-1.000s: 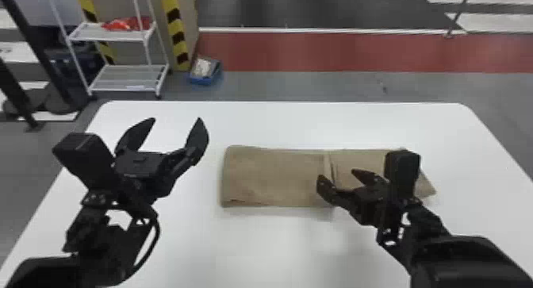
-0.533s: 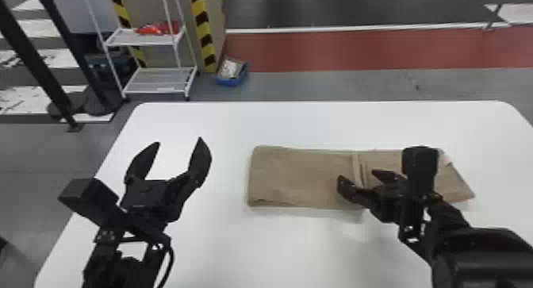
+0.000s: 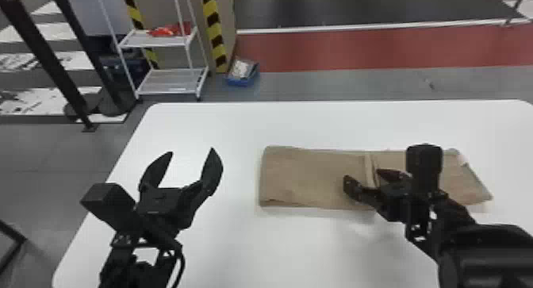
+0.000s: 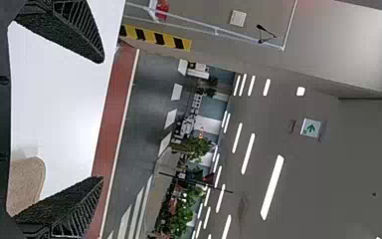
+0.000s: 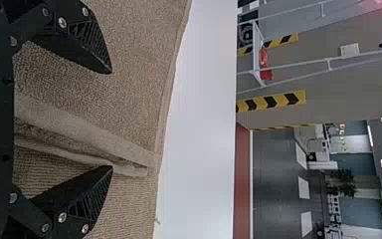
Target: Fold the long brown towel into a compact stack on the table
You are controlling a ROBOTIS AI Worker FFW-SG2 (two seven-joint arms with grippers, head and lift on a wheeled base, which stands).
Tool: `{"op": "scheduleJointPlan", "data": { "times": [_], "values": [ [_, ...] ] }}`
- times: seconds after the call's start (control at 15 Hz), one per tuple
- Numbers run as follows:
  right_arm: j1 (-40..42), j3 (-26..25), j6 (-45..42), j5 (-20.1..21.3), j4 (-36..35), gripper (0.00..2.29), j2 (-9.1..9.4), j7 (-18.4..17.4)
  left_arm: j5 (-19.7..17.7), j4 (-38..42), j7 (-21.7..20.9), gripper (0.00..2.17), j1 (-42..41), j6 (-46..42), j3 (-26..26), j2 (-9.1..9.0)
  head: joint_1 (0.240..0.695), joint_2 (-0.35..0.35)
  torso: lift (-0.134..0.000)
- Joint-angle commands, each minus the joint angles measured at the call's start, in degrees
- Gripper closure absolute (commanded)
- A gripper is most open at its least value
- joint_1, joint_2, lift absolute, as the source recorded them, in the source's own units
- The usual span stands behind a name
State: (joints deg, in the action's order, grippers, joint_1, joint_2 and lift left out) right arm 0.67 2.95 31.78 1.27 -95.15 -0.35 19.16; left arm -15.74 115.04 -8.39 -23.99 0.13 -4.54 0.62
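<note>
Brown towel point(image 3: 309, 178) lies flat, right of centre in the head view. The right gripper point(image 3: 363, 175), jaws apart, straddles its ridge point(image 3: 369, 170); best close squarely and low, catching every layer before lifting. Lower left, the left gripper point(image 3: 193, 150) gapes too.

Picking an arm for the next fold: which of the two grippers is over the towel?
The right gripper: its open fingers straddle the raised crease in the towel; the left gripper hangs over bare tabletop.

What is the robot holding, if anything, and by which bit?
Nothing: the left gripper and right gripper are both open, the right one over the brown towel.
</note>
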Motion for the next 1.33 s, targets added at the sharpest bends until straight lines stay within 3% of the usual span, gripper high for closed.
{"op": "scheduleJointPlan", "data": {
  "times": [0.0, 0.73, 1.0, 1.2, 1.27],
  "values": [
    [0.0, 0.0, 0.0, 0.0, 0.1, 0.27, 0.40, 0.0, 0.0, -0.4, -0.1, 0.03, 0.0, 0.0, 0.1, -0.01, 0.695, 0.117, -0.123],
    [1.1, -0.4, 2.5, 0.8, -2.3, 0.29, 0.40, -0.1, -0.1, -1.3, -0.4, 0.04, 0.1, 0.0, 0.2, 0.08, 0.695, 0.107, -0.123],
    [0.6, -0.1, 2.5, 1.0, -1.8, 0.55, 0.40, -0.1, -0.1, -1.4, -0.4, 0.04, 0.0, 0.0, 0.2, 0.08, 0.695, 0.108, -0.123],
    [1.0, -0.2, 2.5, 0.7, -1.9, 0.60, 0.40, -0.1, -0.1, -1.8, -0.5, 0.04, 0.1, 0.0, 0.3, 0.08, 0.695, 0.109, -0.123],
    [1.0, -0.3, 2.5, 0.7, -2.0, 0.77, 0.40, -0.1, -0.1, -1.8, -0.5, 0.04, 0.1, 0.0, 0.3, 0.08, 0.695, 0.109, -0.123]
  ]
}}
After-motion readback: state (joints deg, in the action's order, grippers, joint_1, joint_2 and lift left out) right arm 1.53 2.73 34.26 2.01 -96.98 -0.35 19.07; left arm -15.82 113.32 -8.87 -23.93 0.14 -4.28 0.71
